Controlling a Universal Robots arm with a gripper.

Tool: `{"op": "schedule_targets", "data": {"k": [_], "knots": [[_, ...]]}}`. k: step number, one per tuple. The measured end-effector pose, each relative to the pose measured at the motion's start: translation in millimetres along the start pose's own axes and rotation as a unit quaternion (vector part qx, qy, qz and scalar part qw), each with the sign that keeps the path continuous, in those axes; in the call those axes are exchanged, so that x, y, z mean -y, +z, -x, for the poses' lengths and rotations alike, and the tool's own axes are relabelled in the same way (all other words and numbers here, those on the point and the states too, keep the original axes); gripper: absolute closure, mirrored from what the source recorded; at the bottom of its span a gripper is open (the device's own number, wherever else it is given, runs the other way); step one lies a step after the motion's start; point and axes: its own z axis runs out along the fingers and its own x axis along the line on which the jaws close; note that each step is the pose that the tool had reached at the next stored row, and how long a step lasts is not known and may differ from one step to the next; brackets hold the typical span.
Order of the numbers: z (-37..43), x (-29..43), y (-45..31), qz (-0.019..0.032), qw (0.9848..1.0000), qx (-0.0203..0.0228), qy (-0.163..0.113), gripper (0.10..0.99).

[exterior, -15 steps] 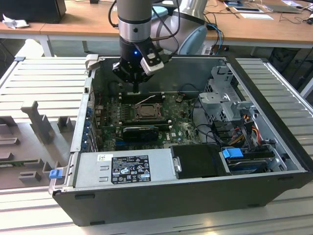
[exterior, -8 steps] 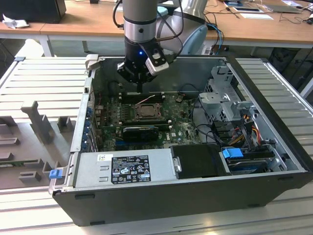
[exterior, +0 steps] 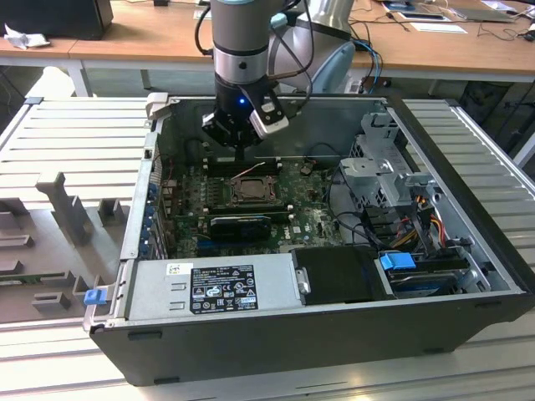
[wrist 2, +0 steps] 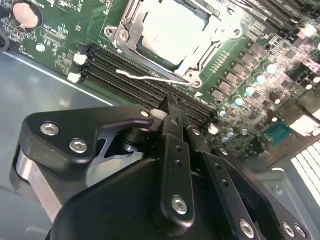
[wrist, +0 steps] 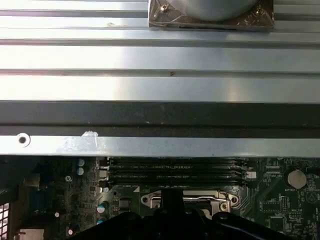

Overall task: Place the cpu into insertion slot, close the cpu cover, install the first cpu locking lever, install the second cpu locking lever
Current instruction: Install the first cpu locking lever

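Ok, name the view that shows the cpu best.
The second wrist view: the cpu sits close, pale top unobstructed. The exterior view shows it tiny; in the first wrist view the hand covers most of it.

- The motherboard point(exterior: 188, 196) is lying flat inside the open computer case point(exterior: 334, 334)
- The insertion slot point(exterior: 249, 190) is sitting mid-board, with the cpu point(wrist 2: 172, 30) resting in it
- The memory slots point(wrist 2: 125, 75) are running between that slot and the far wall
- The gripper point(exterior: 242, 150) is hanging over them, just far of the slot
- The power supply point(exterior: 217, 284) is lying along the near wall, with the drive cage point(exterior: 384, 167) standing at the exterior view's right
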Motion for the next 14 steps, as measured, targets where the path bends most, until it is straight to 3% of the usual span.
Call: {"op": "schedule_targets", "data": {"k": [7, 14], "knots": [[10.9, 0.9, 13.1, 0.0000, 1.0000, -0.0008, -0.007, 0.980], [17.9, -1.1, 16.6, -0.0005, 1.0000, -0.0009, -0.008, 0.980]]}}
